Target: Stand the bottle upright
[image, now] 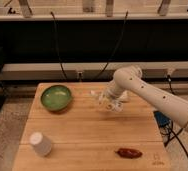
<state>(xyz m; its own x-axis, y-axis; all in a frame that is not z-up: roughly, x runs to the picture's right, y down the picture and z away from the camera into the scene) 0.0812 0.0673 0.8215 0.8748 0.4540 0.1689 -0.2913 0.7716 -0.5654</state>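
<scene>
Hand (111, 103) above wooden table (87, 135) middle, bottle (99, 97) at its tip, cap leftward

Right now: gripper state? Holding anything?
Gripper: cannot be told. It is at the bottle, over the back of the table, right of the green bowl.

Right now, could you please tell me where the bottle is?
In the camera view, the bottle sits at the pincer near the wooden table's far edge, just right of the green bowl.
</scene>
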